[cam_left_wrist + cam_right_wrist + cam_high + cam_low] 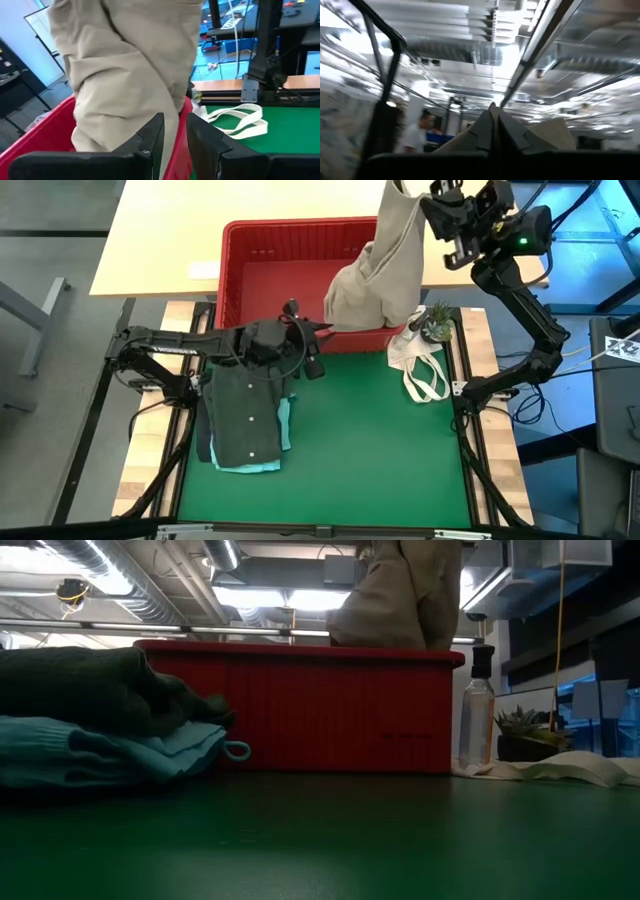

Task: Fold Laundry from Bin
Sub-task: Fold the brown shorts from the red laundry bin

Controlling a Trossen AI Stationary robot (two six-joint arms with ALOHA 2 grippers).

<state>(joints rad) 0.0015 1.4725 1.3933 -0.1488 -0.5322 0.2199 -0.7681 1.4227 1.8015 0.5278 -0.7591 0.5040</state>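
The right gripper [432, 202] is raised high above the far right corner of the red bin [262, 242], its jaws pressed together on the top edge of the beige-tan garment [385, 275]. In the right wrist view the two dark fingers [492, 131] meet at a single seam with pale cloth showing on either side of them. The garment hangs down from that grip in long folds, its lower bulk bunched over the bin's near right rim, partly inside the bin.

The left gripper [172, 137] sits at the bin's near wall, just beside the hanging cloth. Its jaws stand slightly spread with a narrow gap between them, and the beige fabric lies right in front of that gap, touching or nearly touching the fingertips; whether any cloth is actually caught between them cannot be told.

On the green table [370, 450], left of centre, a dark grey buttoned garment [240, 418] lies folded on top of a light teal garment [282, 432], under the left arm. Just right of the bin lie a white cloth bag with loop handles [420, 368], a small potted plant [436, 322] and a clear bottle with a dark pump top [478, 710].
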